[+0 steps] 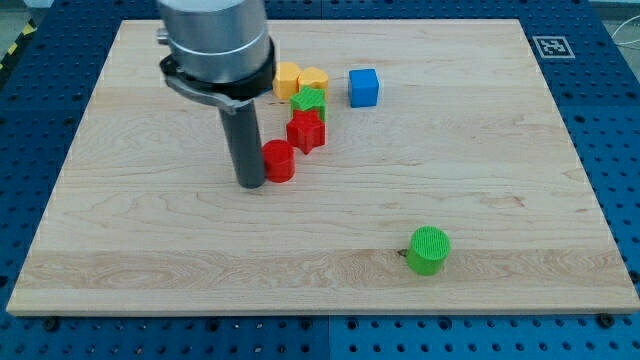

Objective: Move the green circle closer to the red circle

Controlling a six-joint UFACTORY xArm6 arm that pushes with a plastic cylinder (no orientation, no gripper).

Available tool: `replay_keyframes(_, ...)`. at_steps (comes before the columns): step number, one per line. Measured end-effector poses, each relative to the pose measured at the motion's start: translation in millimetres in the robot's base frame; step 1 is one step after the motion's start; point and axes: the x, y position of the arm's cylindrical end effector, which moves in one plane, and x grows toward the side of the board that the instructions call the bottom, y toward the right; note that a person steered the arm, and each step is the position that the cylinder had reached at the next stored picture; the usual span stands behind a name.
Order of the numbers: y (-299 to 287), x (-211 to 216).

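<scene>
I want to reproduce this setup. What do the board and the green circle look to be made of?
The board looks like pale wood, matte, with visible grain and plank seams. The green circle looks like plastic, probably 3D-printed: fine ridges line its top. My tip stands beside the red circle.

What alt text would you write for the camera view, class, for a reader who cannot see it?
My tip rests beside the red circle, on its left, far from the green circle near the board's bottom edge. Above cluster a red star, green star, two yellow blocks and a blue cube.
</scene>
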Motion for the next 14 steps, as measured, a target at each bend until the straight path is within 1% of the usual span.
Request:
replay_keyframes(2,21,-3)
replay_keyframes(3,26,5)
replay_keyframes(4,43,48)
replay_keyframes(5,76,85)
replay_keyframes(6,120,121)
replay_keyframes(7,146,138)
replay_keyframes(8,171,138)
replay_keyframes(9,207,128)
replay_keyframes(10,222,112)
replay_keyframes(11,222,91)
replay_keyframes(12,221,86)
replay_keyframes(13,221,101)
replay_keyframes(14,221,126)
